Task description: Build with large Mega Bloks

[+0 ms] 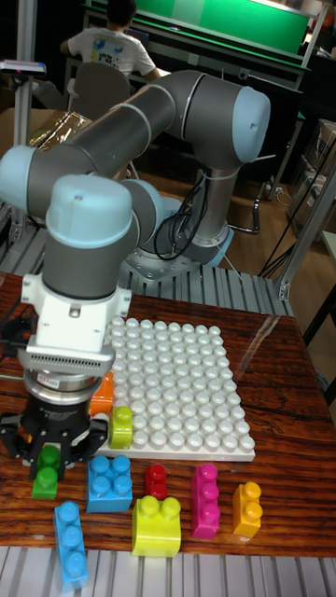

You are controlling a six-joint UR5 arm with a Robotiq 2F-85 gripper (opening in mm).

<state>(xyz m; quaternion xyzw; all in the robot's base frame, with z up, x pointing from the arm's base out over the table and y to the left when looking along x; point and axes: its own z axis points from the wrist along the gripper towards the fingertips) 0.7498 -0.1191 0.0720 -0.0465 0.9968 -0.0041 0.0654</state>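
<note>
Dim room, glossy table (280, 392) glare (slightly soft focus).

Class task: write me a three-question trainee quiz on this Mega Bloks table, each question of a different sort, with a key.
1. True or false: the claw is closed on a green block.
2. Multiple choice: which block stands on the white baseplate, at its front edge? A) pink B) lime green C) red
3. Short answer: name the block lying nearest the front edge of the table.

Key:
1. True; the green block sits between the fingers.
2. B; the lime green block stands on the plate, beside an orange block.
3. The long blue block.
</note>
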